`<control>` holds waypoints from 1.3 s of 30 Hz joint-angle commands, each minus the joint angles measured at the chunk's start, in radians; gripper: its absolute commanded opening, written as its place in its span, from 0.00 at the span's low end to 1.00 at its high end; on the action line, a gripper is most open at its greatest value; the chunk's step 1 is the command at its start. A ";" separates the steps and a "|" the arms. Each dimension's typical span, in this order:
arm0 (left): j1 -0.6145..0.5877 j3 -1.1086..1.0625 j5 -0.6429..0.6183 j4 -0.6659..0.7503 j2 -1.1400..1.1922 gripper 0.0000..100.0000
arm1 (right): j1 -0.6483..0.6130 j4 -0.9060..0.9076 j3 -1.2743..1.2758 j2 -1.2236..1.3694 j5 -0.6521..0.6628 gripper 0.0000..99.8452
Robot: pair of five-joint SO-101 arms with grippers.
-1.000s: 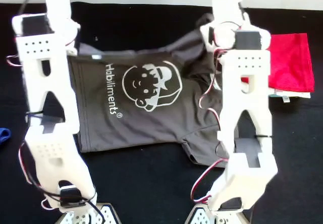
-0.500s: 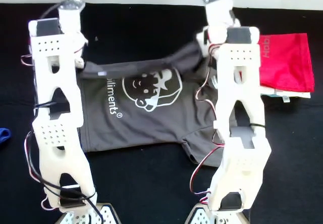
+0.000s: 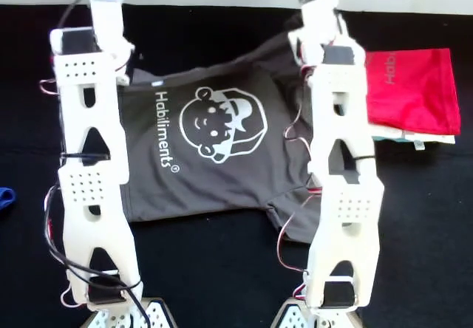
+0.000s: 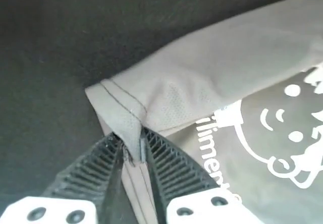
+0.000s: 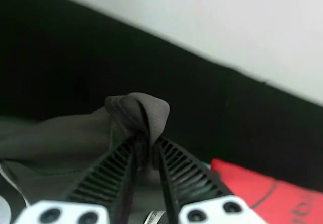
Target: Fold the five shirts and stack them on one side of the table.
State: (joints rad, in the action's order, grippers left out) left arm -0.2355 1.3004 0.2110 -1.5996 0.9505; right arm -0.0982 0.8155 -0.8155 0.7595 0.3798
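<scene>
Black table [image 3: 222, 269]; left arm [image 3: 85, 195], right arm [image 3: 347, 202] outstretched; left pincer [image 4: 132, 146], right pincer [image 5: 147, 147] clamp grey shirt [image 3: 222, 180] hem.

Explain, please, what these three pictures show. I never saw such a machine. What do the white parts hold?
The white parts are two small robot arms, the left arm and the right arm, seen from above by a fixed camera. The other two pictures come from cameras on their wrists. On the black table lies a grey shirt, with a folded red shirt beside it. The left hand pinches a corner of the grey shirt, the right hand a bunched part of its edge.
</scene>
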 commanded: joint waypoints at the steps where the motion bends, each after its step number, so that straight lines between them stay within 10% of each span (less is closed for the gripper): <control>1: 0.010 0.041 0.002 0.051 0.028 0.01 | 0.008 -0.025 -0.061 0.021 -0.003 0.01; 29: 0.028 0.042 0.005 -0.107 0.179 0.01 | 0.070 0.219 -0.002 0.205 -0.005 0.01; 39: 0.024 0.076 0.005 -0.163 0.012 0.01 | 0.074 0.538 -0.352 0.116 -0.006 0.01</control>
State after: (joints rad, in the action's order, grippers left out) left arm -0.2171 1.3709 0.2110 -1.7484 1.0856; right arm -0.0399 1.2697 -1.0411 0.9697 0.3798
